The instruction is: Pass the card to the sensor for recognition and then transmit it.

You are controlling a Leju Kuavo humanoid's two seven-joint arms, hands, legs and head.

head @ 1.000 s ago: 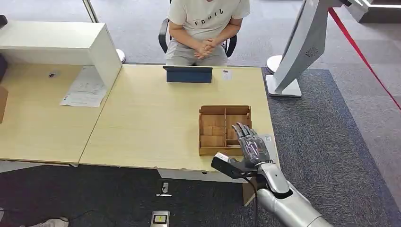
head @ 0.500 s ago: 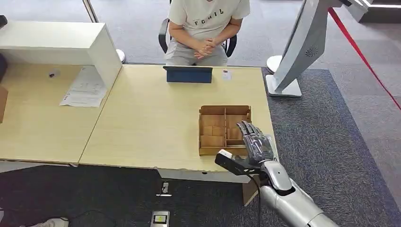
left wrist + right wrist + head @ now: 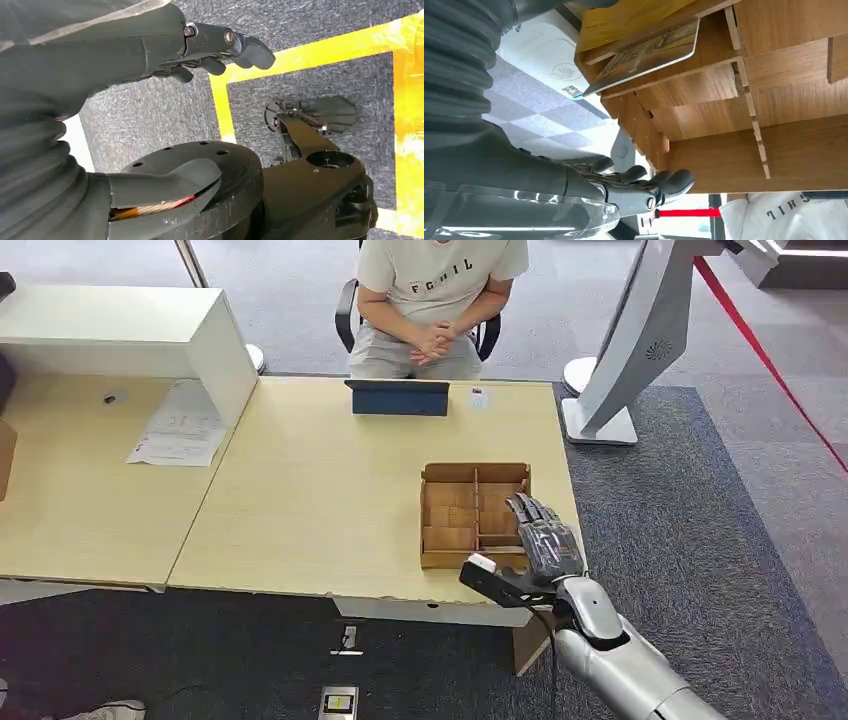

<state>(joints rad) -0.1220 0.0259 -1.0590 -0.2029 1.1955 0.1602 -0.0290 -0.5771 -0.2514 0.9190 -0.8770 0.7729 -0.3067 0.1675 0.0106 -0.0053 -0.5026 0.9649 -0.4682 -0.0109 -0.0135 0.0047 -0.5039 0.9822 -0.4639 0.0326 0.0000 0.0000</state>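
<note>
Right hand [image 3: 540,538], seen from the head view, poised over the near right corner of the wooden tray [image 3: 474,473], fingers [image 3: 644,179] extended and lightly apart, holding nothing. The right wrist view shows the card [image 3: 644,52] lying tilted in a compartment at the tray's edge, one end propped on a divider and overhanging the tray wall; just beside the tray, flat on the surface [image 3: 320,490], lies the white sensor [image 3: 541,55], marked with a contactless symbol. The hand is near the card but apart from it. The step in hand is judged to be the reach for the card. To do it well, the fingers should descend onto the card's raised, overhanging end, where there is room for the thumb beneath it; a pinch across the two faces is likely to hold better than a sideways squeeze of the thin edges. The dividers leave little room, so a slow, shallow approach is advisable, lest the card be pushed flat into its compartment. Once held, the card needs only a short move to the sensor alongside. The left hand [image 3: 215,45] hangs over the floor with fingers loosely curled in on nothing. Across the surface sits a person [image 3: 435,300] behind a dark tablet [image 3: 398,398].
</note>
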